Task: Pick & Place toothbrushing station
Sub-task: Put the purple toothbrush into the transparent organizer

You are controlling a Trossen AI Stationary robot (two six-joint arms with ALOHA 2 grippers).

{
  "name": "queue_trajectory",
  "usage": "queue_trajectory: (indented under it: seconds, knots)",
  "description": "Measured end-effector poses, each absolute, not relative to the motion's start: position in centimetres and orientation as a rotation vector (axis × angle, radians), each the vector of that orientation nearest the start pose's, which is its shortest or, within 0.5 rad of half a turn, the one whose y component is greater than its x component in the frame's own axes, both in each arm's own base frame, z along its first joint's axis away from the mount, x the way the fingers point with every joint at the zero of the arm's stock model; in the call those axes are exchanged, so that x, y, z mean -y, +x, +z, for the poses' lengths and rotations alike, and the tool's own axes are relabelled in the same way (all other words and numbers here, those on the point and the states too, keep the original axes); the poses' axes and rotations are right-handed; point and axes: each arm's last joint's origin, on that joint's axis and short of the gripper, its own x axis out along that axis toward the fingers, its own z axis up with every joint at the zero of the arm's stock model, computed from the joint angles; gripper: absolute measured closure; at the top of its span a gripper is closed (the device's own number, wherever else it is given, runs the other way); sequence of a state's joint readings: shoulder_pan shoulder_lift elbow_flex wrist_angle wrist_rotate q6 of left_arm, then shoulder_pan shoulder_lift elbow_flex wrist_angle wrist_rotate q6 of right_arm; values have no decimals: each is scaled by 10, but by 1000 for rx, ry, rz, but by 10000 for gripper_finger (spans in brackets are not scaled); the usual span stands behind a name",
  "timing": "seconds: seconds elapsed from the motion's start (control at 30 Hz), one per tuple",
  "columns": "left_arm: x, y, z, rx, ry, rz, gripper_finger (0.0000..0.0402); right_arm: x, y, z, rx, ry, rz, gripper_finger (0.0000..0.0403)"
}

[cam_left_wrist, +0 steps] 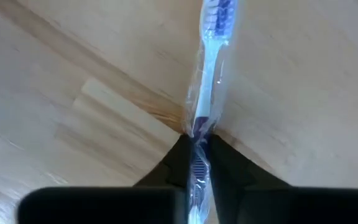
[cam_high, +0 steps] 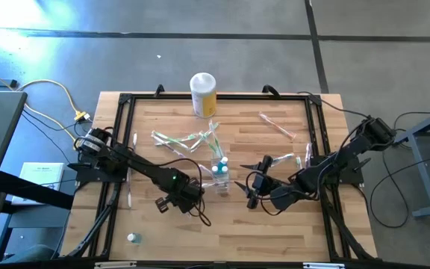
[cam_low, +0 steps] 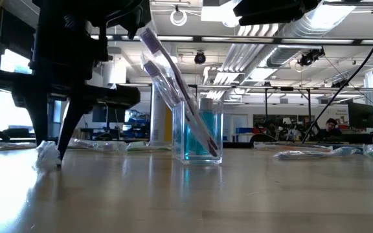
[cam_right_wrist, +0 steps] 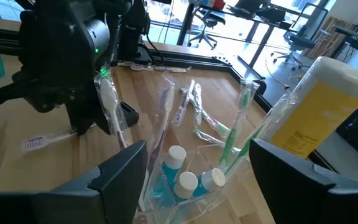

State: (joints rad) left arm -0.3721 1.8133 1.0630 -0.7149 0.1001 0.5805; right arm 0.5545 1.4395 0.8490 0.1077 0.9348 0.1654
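The left pincer [cam_left_wrist: 196, 155] is low over the worktop [cam_high: 290, 232], just left of the cup [cam_high: 220, 175]; in its wrist view its two fingers are seen closed on the wrapped handle of a brush [cam_left_wrist: 209, 68] lying flat on the wood, bristle end pointing away; it is judged that a grasp has just been made and the lift is not yet begun. The right pincer [cam_right_wrist: 197, 165] is held spread wide just right of the cup, and nothing is gripped by it; the cup is framed between its fingers in its wrist view, so steadying the cup may be its part, though this cannot be told for certain.

The cup stands upright near the worktop's middle; several items are already stood in it, among them leaning brushes and some small white-capped tubes with blue contents, as the low and right wrist views show. So part of the loading is judged done.

Much is left; a loose cluster of brushes [cam_high: 181, 140] lies behind the cup, more [cam_high: 276, 125] lie toward the far right, and others [cam_high: 286, 160] sit near the right arm. A yellow canister [cam_high: 203, 94] stands at the far edge, well apart. The gripped brush must be raised, carried over the rim and dropped in; a tipped cup is the risk to be watched.
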Motion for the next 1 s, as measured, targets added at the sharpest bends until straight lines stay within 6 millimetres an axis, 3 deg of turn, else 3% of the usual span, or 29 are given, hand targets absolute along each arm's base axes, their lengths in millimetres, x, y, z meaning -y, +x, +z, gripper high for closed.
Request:
queue_trajectory:
  seconds: [0.2,0.33,0.47,0.67,0.83,1.0]
  knots:
    - [117,289,141,-1375,561,-720,374,-137,265,239,-325,-169,-399,128]
    - [120,280,152,-1393,543,-708,391,-137,265,239,-326,-169,-400,128]
    - [129,276,179,-1378,515,-674,400,-137,265,239,-330,-172,-398,128]
    - [151,271,246,-1200,527,-660,399,-137,265,239,-330,-172,-398,128]
    - [173,267,304,-893,597,-600,400,-137,264,238,-338,-180,-396,128]
    - [182,276,320,-571,719,-575,400,-137,264,237,-347,-182,-397,128]
